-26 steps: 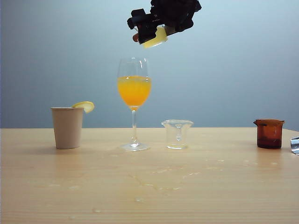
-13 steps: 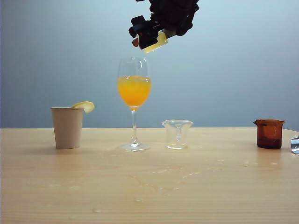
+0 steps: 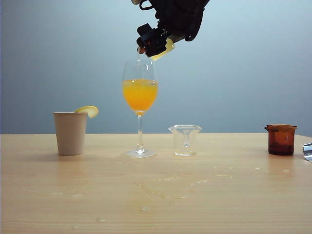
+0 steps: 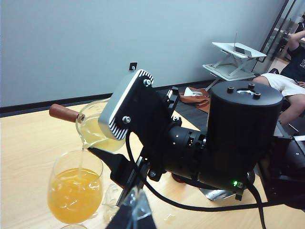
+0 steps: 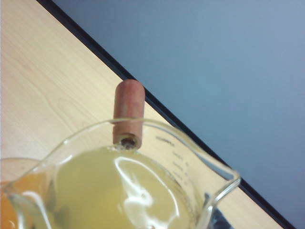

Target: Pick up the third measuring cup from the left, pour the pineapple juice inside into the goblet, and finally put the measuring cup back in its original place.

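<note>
High over the table, my right gripper (image 3: pixel 155 43) is shut on the third measuring cup (image 3: pixel 163 48), a clear cup with a brown tab (image 4: pixel 64 113). It is tipped spout-down just above the goblet (image 3: pixel 140 97). The pale pineapple juice (image 5: pixel 119 191) lies against the spout, and a thin stream (image 4: pixel 81 160) runs from the cup (image 4: pixel 95 126) into the goblet (image 4: pixel 75 191), which holds orange liquid. In the left wrist view the right gripper (image 4: pixel 102 138) clamps the cup between its fingers. My left gripper (image 4: pixel 136 217) shows only as dark tips; its opening is hidden.
A beige paper cup (image 3: pixel 70 132) with a lemon slice stands left of the goblet. Right of it are an empty clear flared cup (image 3: pixel 185 140) and, far right, an amber cup (image 3: pixel 281 139). Something shiny (image 3: pixel 307 151) pokes in at the right edge. Spilled drops wet the tabletop (image 3: pixel 165 187).
My right gripper has rolled further and shifted slightly down. The cup is tipped more steeply, its spout is nearer the goblet's rim, and juice now runs out.
</note>
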Tool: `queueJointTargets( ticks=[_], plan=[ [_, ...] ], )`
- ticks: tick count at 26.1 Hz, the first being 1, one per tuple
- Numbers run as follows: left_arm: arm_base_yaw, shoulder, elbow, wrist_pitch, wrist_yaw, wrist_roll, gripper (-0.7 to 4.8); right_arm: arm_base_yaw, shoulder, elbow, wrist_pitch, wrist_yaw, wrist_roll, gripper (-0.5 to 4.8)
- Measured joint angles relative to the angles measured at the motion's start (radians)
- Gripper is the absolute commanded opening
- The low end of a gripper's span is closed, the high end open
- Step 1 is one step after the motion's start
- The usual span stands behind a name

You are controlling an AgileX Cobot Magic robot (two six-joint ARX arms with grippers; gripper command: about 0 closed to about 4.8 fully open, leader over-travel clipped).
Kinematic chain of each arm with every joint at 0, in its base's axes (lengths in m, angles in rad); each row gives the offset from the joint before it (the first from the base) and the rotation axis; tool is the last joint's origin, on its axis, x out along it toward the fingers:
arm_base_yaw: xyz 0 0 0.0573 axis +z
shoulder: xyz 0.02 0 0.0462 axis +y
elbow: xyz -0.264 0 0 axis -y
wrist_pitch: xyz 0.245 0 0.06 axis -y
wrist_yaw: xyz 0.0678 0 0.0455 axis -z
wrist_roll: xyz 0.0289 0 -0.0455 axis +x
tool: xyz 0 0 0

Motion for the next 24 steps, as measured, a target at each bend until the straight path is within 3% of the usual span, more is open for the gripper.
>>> queueJointTargets(
  ticks=[24],
  plan=[
    [0.000, 0.000, 0.000, 0.000, 0.000, 0.000, -0.05, 0.007, 0.004, 0.000, 0.031, 0.005, -0.166, 2.69]
  ],
)
